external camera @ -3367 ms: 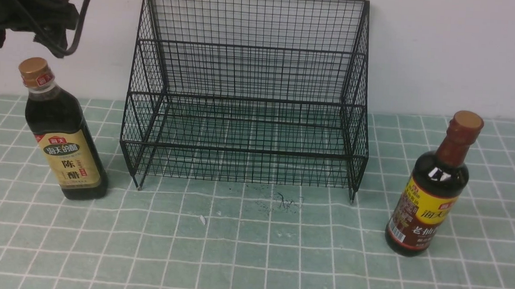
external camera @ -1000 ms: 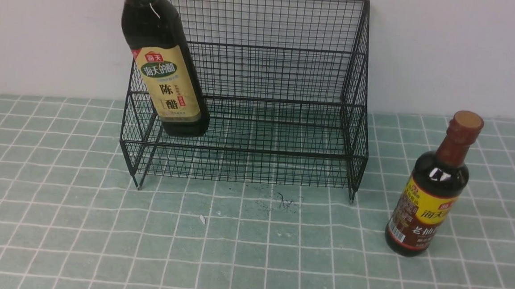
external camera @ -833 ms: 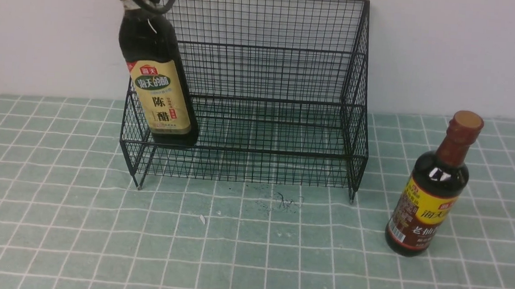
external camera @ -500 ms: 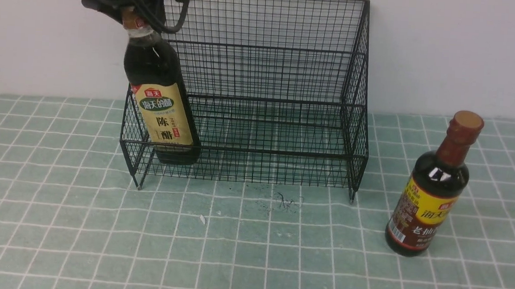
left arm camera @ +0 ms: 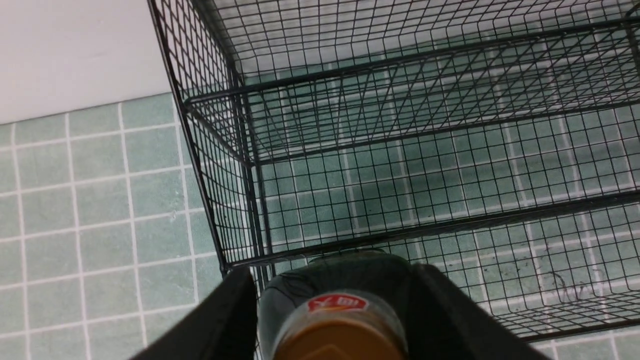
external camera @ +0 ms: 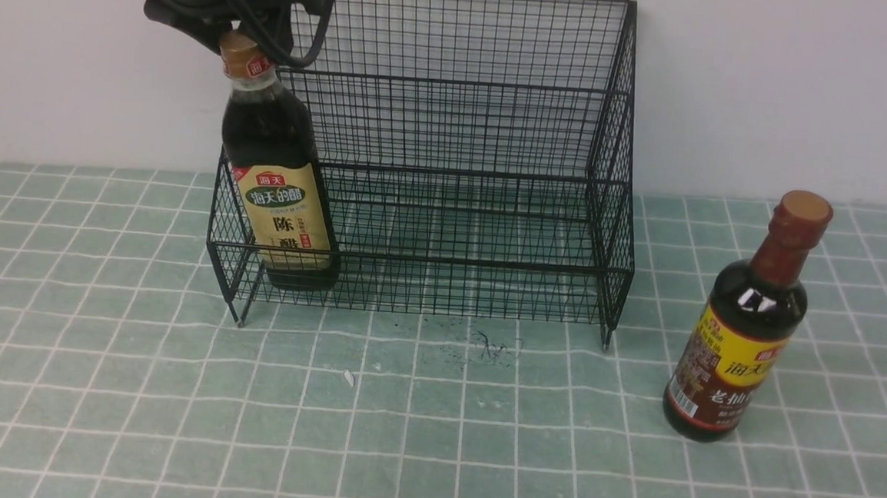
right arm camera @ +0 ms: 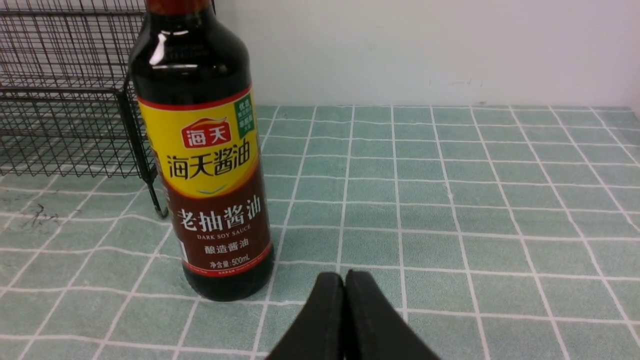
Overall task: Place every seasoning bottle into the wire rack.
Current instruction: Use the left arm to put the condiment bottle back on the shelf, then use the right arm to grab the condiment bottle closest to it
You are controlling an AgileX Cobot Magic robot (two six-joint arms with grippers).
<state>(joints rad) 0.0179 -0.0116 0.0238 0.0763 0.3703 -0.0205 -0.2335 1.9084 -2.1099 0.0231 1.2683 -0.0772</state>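
Lowering is over: the gold-capped, tan-labelled dark bottle (external camera: 277, 193) now stands in the lower tier of the black wire-mesh rack (external camera: 427, 259), directly under the left gripper (left arm camera: 334, 274), its jaws just parted. One remains: the slimmer yellow-and-maroon-labelled bottle (external camera: 738, 336), just ahead of the right gripper (right arm camera: 345, 295), pinched shut on nothing.

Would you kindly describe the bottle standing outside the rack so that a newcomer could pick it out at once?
Find the black wire rack on the green tiled mat, then look to its right, outside it. There stands the dark soy sauce bottle. Unlike the gold-capped vinegar bottle inside the rack's lower tier, it has a brown-red neck and a yellow-and-maroon label.
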